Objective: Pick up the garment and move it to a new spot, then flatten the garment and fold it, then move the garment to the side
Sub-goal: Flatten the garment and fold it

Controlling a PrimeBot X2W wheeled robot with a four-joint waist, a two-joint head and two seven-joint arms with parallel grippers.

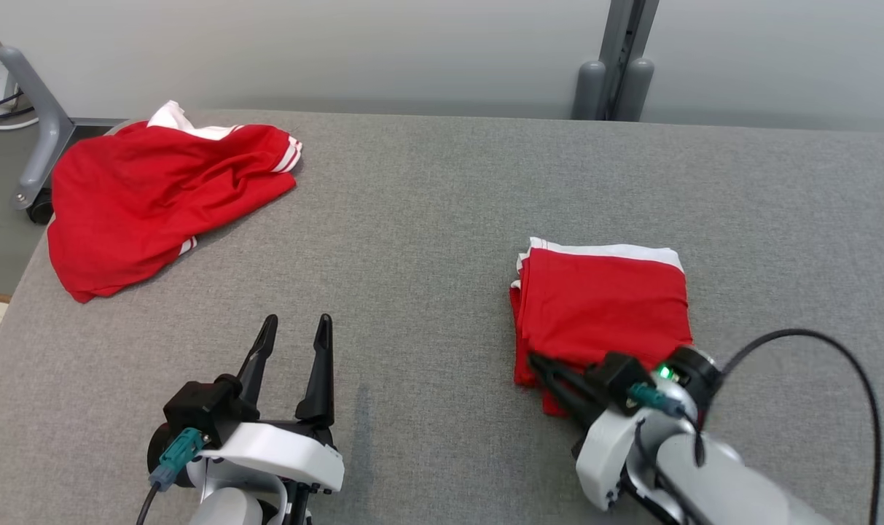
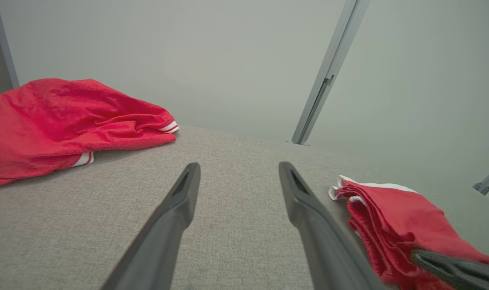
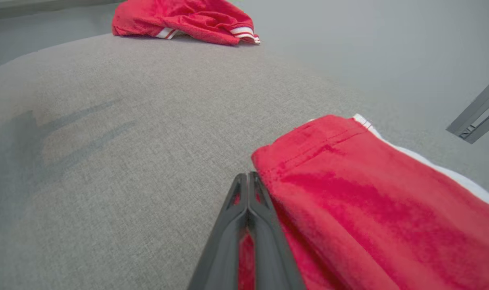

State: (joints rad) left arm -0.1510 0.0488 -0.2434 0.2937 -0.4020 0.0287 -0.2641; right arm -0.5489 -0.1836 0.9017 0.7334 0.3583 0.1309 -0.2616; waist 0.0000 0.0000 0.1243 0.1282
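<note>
Spread wide, the left gripper (image 1: 296, 322) hangs over bare fabric near the table's front, touching nothing. The right gripper (image 1: 538, 361) has its jaws pressed together and lies on the near left corner of the folded garment (image 1: 602, 306); whether any cloth is caught between them I cannot tell. The grey fabric-covered table (image 1: 427, 240) is the biggest thing here. Its far edge runs along a pale wall and its left edge drops to the floor. A broad open stretch lies across its middle, and more bare surface lies to the right of the folded garment. The crumpled red garment (image 1: 150, 197), with white-striped cuffs, sits heaped at the far left corner and reaches the left edge. The folded garment is a neat red rectangle right of centre, with a white band along its far side, well apart from the heap. From the head camera come the table's edges, a grey frame leg (image 1: 41, 138) on a caster beside the left one, and a grey post (image 1: 616, 80) behind the far one. The left wrist camera adds the folded garment's stacked layers at its left side, with a dark right-hand finger lying over their near end. The right wrist camera adds the stitched hem beside the closed fingers, red showing through their slots, and the left gripper's shadow (image 3: 34, 149) on the open fabric.
</note>
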